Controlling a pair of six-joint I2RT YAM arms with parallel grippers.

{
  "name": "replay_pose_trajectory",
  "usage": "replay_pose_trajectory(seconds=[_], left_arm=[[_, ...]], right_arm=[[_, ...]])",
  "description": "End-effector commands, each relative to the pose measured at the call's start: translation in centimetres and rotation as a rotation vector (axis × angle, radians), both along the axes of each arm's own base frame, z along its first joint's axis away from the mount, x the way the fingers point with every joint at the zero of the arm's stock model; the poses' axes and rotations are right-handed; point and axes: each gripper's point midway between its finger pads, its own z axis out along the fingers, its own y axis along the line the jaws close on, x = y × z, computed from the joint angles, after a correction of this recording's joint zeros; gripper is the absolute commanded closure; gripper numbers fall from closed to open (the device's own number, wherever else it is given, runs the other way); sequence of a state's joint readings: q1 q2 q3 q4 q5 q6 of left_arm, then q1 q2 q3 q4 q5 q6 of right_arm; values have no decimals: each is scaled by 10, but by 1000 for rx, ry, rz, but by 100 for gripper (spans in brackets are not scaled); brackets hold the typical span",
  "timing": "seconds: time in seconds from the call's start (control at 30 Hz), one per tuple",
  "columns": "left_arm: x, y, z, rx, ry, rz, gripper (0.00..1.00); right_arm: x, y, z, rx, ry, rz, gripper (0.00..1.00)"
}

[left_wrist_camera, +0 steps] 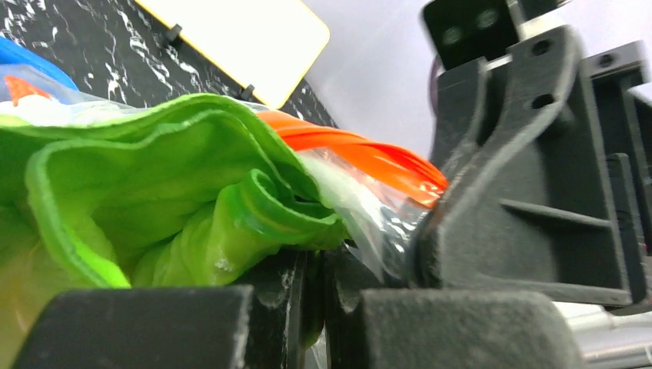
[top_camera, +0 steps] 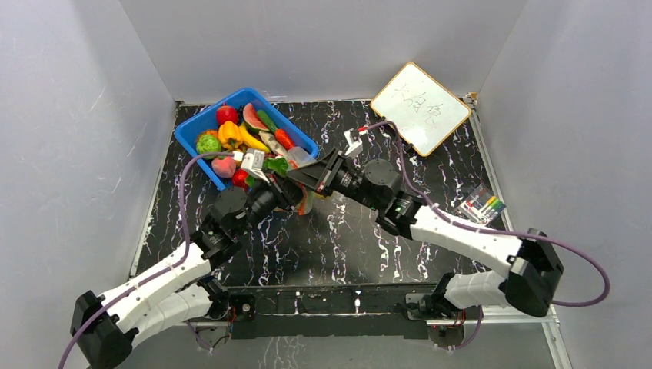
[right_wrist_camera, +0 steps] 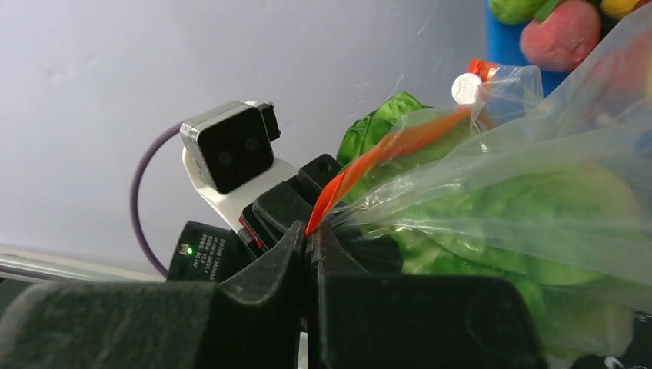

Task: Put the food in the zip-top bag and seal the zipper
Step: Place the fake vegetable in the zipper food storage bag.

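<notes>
The clear zip-top bag [right_wrist_camera: 538, 138] hangs between my two grippers just in front of the blue bin. Green lettuce [left_wrist_camera: 154, 192] fills its mouth and shows through the plastic in the right wrist view [right_wrist_camera: 500, 207]. My right gripper [right_wrist_camera: 311, 234] is shut on the red-orange zipper [right_wrist_camera: 384, 150] at one end of the mouth. My left gripper [left_wrist_camera: 315, 265] is shut on a fold of the lettuce, with clear bag plastic [left_wrist_camera: 369, 207] beside it. The zipper [left_wrist_camera: 361, 154] arches over the lettuce. In the top view the left gripper [top_camera: 284, 192] and right gripper [top_camera: 304, 181] almost touch.
The blue bin [top_camera: 192, 138] at the back left holds several more toy fruits and vegetables. A whiteboard [top_camera: 420, 108] lies at the back right and a pack of markers [top_camera: 482, 204] at the right edge. Grey walls enclose the black marbled table.
</notes>
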State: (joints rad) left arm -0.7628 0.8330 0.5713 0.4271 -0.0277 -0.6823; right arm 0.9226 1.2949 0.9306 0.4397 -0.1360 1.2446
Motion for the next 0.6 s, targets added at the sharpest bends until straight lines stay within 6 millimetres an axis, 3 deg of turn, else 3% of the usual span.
replay_pose_trajectory(seconds=[0.0,0.1,0.17,0.2,0.37,0.57], left_arm=[[1,-5,-6,95,46,-21,100],[-2,-12,-5,87,65,-56,79],[-8,-17,2,74,43,-102,60],[-10,-18,6,68,40,-114,56],[-13,-13,10,61,120,-95,43],[-15,-10,12,44,198,-72,36]], right_arm=[[-15,-17,14,-131,-159,-39,100],[5,-37,-2,-228,-144,-181,100],[11,-48,1,-192,-143,-238,100],[14,-52,1,-185,-137,-257,100],[22,-60,-19,-239,-97,-310,100],[37,-87,-40,-244,-45,-401,100]])
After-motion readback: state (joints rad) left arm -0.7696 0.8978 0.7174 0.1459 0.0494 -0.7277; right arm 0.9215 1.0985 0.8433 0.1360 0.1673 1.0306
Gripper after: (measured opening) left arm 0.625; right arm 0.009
